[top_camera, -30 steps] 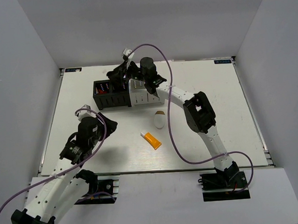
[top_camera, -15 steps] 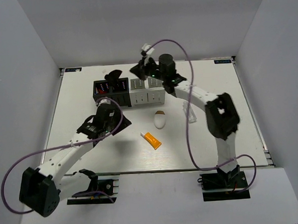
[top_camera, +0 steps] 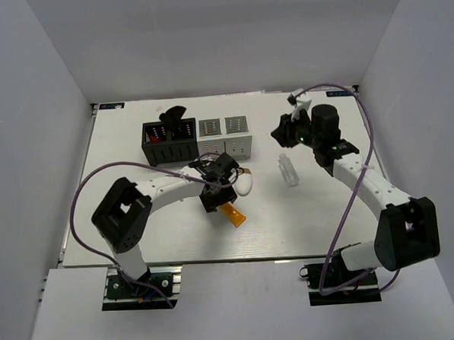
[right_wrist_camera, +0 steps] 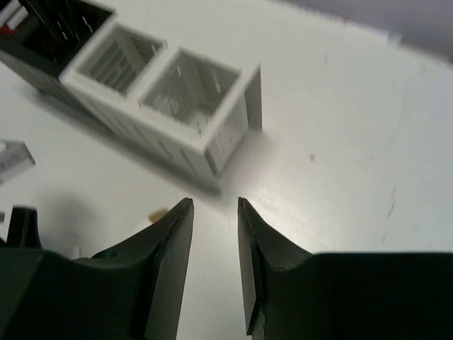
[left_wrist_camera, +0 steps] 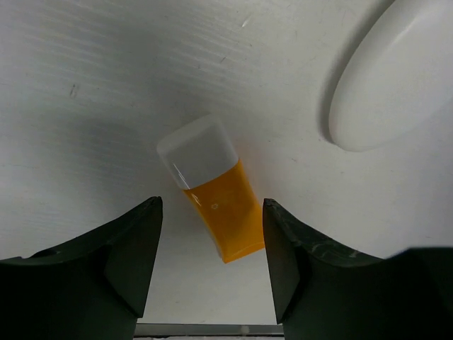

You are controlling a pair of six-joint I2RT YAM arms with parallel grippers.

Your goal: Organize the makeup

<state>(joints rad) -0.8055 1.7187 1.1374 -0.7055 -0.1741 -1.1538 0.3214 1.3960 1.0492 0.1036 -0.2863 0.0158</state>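
Observation:
The orange tube with white cap [top_camera: 232, 214] lies on the table; in the left wrist view the tube [left_wrist_camera: 216, 198] lies between the jaws of my open left gripper [left_wrist_camera: 212, 207], which is low over it [top_camera: 215, 198]. The white egg-shaped object with a brown tip lies just to the right [left_wrist_camera: 389, 85]. The small clear bottle [top_camera: 288, 169] lies further right. Red pencils [top_camera: 158, 132] and black brush heads [top_camera: 172, 114] stand in the black box [top_camera: 170, 152]. My right gripper [top_camera: 280, 134] hangs above the table right of the white boxes, jaws slightly apart and empty [right_wrist_camera: 214, 204].
Two white compartment boxes [top_camera: 225, 136] adjoin the black box at the back; they also show in the right wrist view [right_wrist_camera: 170, 92]. The white table [top_camera: 343, 209] has raised edges, with grey walls around it.
My left arm has swung right and down onto the orange tube. My right arm has left the boxes and moved right, above the clear bottle.

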